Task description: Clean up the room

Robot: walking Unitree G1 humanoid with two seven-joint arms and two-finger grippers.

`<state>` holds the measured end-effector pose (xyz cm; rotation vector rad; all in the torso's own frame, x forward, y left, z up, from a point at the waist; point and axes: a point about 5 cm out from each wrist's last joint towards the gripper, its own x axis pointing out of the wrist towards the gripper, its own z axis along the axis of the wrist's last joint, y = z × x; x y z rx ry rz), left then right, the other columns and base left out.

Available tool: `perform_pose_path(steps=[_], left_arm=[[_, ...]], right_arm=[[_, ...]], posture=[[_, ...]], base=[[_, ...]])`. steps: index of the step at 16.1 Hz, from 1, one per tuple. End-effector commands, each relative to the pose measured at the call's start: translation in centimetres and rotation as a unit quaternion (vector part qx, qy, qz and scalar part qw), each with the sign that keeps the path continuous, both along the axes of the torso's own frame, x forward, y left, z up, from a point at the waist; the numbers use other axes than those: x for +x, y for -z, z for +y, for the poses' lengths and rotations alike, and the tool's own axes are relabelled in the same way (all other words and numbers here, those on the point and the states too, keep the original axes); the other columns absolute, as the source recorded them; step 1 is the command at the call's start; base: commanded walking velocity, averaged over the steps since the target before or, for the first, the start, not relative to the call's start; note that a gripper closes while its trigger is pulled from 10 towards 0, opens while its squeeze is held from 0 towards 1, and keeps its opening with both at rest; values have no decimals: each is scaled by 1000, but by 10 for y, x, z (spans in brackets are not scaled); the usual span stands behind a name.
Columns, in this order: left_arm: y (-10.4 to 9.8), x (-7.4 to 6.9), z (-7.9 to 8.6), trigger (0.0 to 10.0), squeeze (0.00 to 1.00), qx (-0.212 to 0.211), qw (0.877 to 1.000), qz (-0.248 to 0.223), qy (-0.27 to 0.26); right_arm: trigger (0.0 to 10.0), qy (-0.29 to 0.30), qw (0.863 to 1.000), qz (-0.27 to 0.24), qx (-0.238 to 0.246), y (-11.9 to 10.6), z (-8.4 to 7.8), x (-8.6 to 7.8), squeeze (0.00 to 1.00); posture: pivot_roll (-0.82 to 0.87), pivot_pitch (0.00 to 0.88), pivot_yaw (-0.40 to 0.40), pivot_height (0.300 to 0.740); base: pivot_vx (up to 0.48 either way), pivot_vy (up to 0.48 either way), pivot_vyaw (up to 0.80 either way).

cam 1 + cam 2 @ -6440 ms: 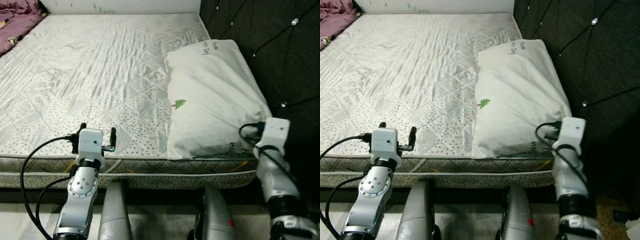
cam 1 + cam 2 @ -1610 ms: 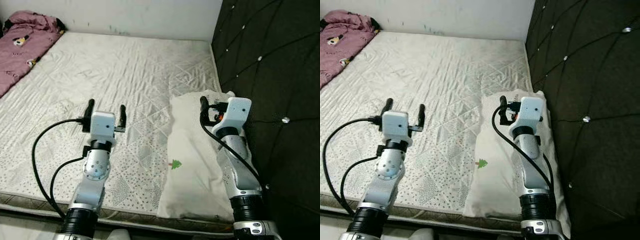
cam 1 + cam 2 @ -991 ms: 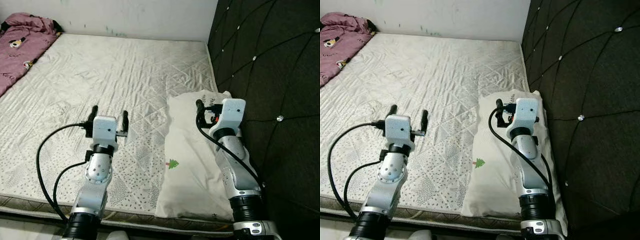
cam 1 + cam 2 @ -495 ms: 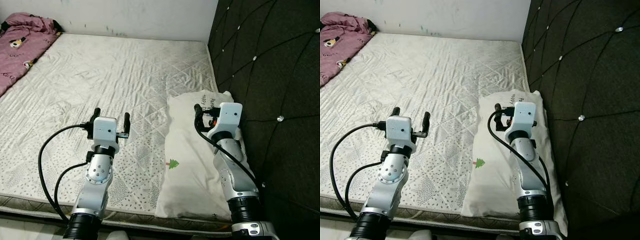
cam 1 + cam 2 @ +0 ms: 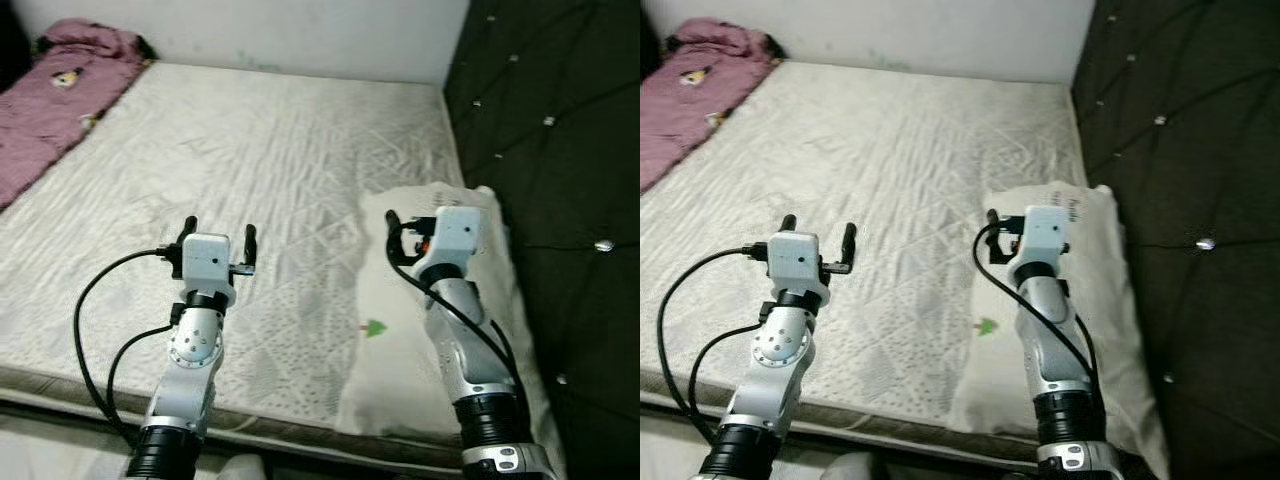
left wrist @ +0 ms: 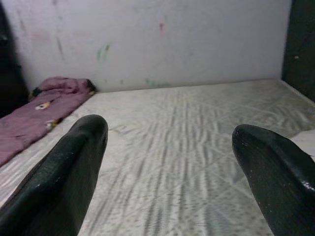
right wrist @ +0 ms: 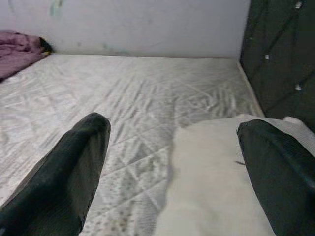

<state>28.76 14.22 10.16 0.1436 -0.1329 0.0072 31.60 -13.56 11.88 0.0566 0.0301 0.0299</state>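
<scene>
Left gripper [image 5: 218, 233] spread above mattress [image 5: 250, 160]. Right gripper [image 7: 172, 162] spread over white pillow [image 5: 400, 350] beside dark headboard [image 5: 560, 150]. Purple bedding, possibly blanket [image 5: 60, 100], far left.

Each arm is a chain of silver, cylindrical metal segments with round joint housings and a black ribbed collar near the base. A boxy white wrist housing caps each arm. The left gripper [image 5: 219, 236] carries two long, black, matte fingers [image 6: 69, 172] with rounded tips. The right gripper [image 7: 172, 162] has identical black fingers [image 7: 74, 167]. Black cables loop loosely from each wrist housing down along the silver segments. A small orange-red marking shows beside the right wrist housing.
</scene>
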Motion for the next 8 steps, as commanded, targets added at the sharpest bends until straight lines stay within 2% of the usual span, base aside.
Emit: perform_pose_path(steps=[1, 8], left_arm=[[-2, 1, 0, 10000, 0, -1, 1000, 0, 0], [-3, 2, 0, 10000, 0, 1, 1000, -1, 3]], right_arm=[[10000, 1, 1000, 10, -2, 4, -2, 0, 0], [10000, -2, 1000, 10, -5, 4, -1, 1, 0]], posture=[[50, 0, 10, 740], [51, 0, 10, 740]], base=[[0, 435, 0], [0, 460, 0]])
